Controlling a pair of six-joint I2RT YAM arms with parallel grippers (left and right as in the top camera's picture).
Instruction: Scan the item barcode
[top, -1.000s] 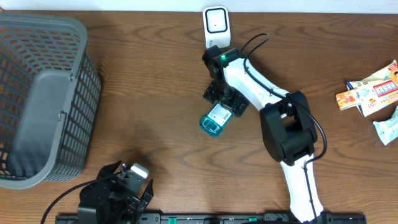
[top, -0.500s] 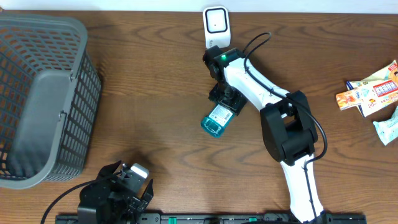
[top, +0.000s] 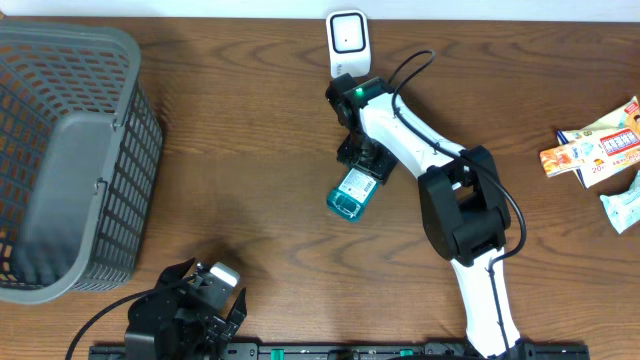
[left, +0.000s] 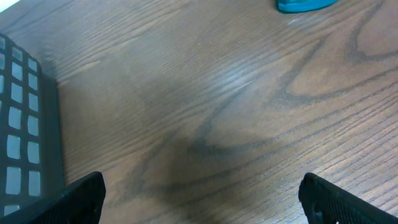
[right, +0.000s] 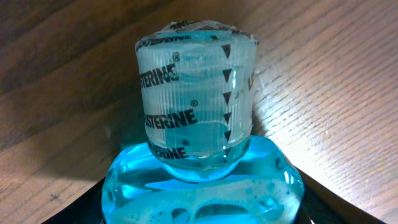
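The cap seal (right: 196, 93) of the mouthwash bottle (right: 205, 186) carries the brand LISTERINE in dark capitals. It repeats in three slanted rows, partly cut off at the left, with a small ® after two of them, beside a vertical column of small dark triangles. From overhead, the bottle's white label (top: 357, 184) and the print on the snack packets (top: 598, 150) are too small to read.

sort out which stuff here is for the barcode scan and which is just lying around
For the job:
- mouthwash bottle
- white scanner
- right gripper, closed on the bottle

Lying about:
- grey basket
- snack packets
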